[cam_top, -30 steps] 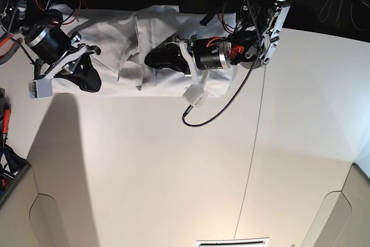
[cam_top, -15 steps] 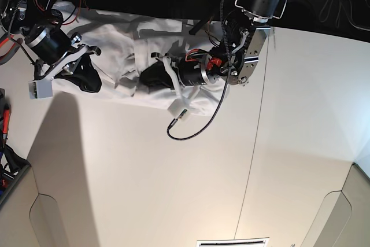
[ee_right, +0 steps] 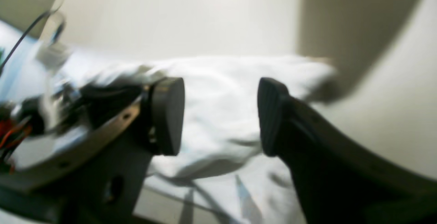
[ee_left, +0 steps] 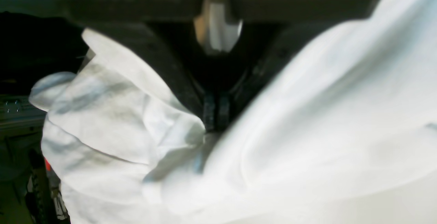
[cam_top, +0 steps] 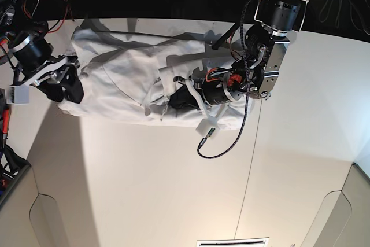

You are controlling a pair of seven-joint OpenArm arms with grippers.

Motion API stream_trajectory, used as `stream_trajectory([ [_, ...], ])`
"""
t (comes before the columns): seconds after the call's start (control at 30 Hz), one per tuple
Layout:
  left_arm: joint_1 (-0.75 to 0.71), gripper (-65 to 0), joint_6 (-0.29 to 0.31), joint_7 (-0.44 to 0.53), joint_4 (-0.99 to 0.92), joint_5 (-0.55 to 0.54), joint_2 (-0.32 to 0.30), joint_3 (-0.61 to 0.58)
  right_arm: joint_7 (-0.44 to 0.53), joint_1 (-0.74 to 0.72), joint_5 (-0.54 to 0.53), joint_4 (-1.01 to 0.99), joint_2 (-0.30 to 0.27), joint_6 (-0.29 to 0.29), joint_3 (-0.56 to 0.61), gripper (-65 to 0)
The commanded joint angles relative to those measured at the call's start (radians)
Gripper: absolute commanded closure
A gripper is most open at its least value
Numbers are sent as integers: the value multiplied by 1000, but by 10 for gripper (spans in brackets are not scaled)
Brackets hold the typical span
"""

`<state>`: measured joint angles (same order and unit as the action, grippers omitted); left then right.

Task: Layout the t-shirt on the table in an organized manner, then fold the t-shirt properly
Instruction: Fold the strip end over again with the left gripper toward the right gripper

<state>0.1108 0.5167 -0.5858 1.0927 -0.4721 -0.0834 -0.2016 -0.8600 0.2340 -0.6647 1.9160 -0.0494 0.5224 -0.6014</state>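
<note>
A white shirt (cam_top: 127, 79) lay bunched across the far side of the worktop (cam_top: 173, 189). The left fingers (ee_left: 215, 114) pinched a fold of cloth near the middle, having dragged it nearer. The right fingers (ee_right: 266, 114), closed earlier, stood spread beside the shirt's edge, holding nothing. Spreading remained unfinished.
</note>
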Motion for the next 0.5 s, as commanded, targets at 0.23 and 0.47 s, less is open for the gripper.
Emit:
stream_trajectory([
  [0.23,-6,0,-89,-68,-9,117,-24,6,18,-107,-113,-303,-132,-21,-77,-432],
  [0.47,-6,0,-86,-68,-9,117,-25,6,-7,-257,-173,-632,-167,17,-53,-433],
])
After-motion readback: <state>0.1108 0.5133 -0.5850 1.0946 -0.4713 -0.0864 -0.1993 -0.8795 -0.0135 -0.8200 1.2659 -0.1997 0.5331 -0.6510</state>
